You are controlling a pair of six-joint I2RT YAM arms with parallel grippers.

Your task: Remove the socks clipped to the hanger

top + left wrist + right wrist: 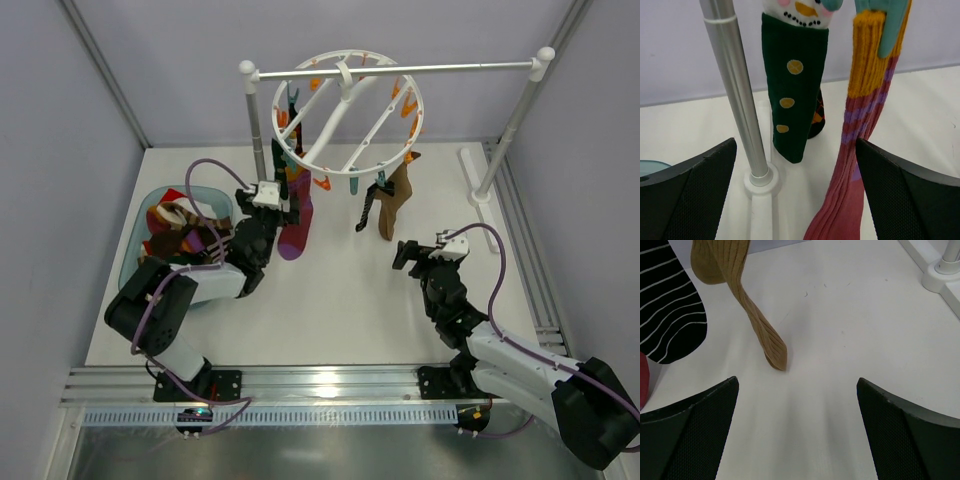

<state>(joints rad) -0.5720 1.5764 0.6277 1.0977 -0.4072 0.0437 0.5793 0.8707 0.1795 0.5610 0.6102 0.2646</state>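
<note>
I count one hanger [340,125]; five socks clipped below it: one maroon sock [296,225], one dark green sock [795,100], one diamond-patterned sock [816,117], one striped sock [368,212], one brown sock [395,205]; one bin [138,222] left of the hanger, its heaped socks uncountable; one rack [450,68] carrying the hanger; two grippers: left gripper [796,150], right gripper [797,385].

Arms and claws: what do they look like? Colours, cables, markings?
Left arm and right arm: black joints, light grey links. A purple cable loops along each, with a white wrist mount near the claw. Left claw and right claw: black fingers, finely dotted pads. No markings legible.
</note>
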